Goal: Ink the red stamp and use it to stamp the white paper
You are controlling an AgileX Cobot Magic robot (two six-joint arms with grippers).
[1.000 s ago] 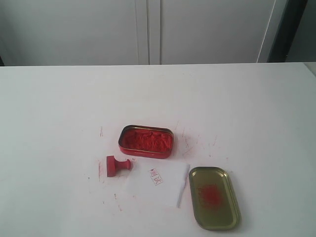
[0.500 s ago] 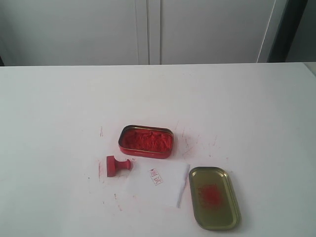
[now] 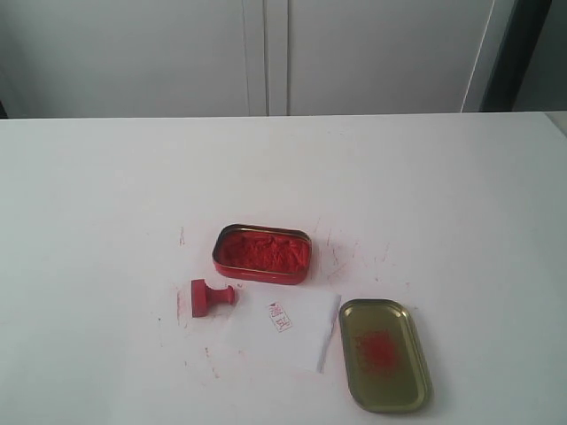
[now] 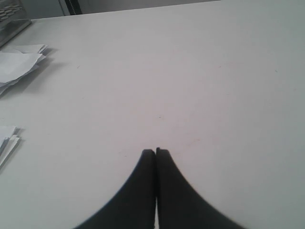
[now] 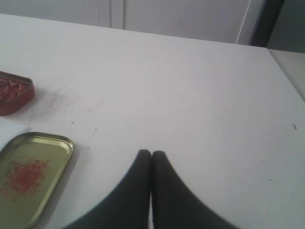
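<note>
The red stamp [image 3: 211, 297] lies on its side on the white table, left of the white paper [image 3: 297, 332]. A small red imprint [image 3: 280, 317] marks the sheet's middle. Behind them stands the open red tin of ink paste [image 3: 262, 253], whose edge also shows in the right wrist view as the red tin [image 5: 13, 94]. My left gripper [image 4: 156, 151] is shut over bare table with nothing in it. My right gripper [image 5: 151, 152] is shut and empty too, beside the gold lid [image 5: 29, 174]. Neither gripper appears in the exterior view.
The shallow gold lid [image 3: 383, 354] with a red smear lies right of the paper. Red ink scuffs [image 3: 341, 252] dot the table around the tin. Loose white sheets [image 4: 16, 62] and a second pile of sheets [image 4: 6, 140] lie in the left wrist view.
</note>
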